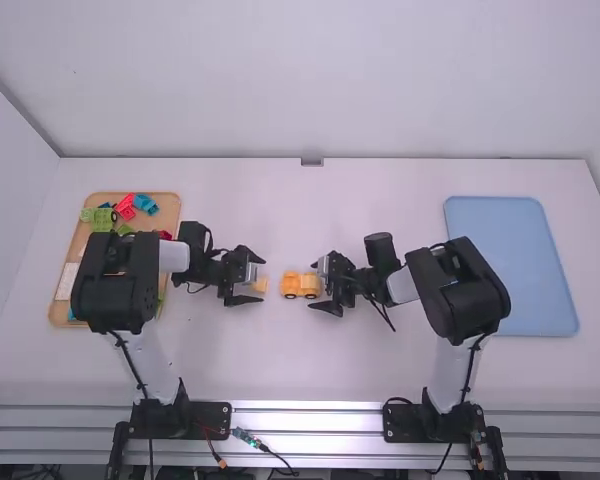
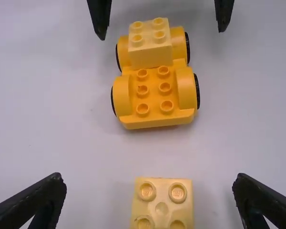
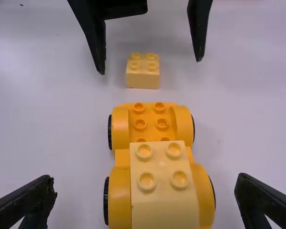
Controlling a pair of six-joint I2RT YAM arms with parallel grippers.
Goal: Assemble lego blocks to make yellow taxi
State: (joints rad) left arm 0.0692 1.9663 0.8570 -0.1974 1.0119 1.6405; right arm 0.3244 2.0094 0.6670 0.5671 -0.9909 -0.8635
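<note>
Left gripper [image 1: 248, 277] stands open around a loose pale yellow block [image 1: 260, 285], touching neither side as seen in the left wrist view, where the block [image 2: 162, 205] lies between the fingers of the left gripper [image 2: 150, 202]. Right gripper [image 1: 323, 283] is open at the right end of the orange-yellow car base [image 1: 293, 286]. A second pale yellow block [image 3: 164, 205] sits on that end of the base [image 3: 150, 114], between the spread fingers of the right gripper [image 3: 145, 202]. The base's other end, with bare studs, faces the loose block [image 3: 143, 78].
At the left, a wooden tray [image 1: 65, 270] holds red, blue and green blocks, partly under the left arm. A blue tray [image 1: 510, 265] lies at the right, beyond the right arm.
</note>
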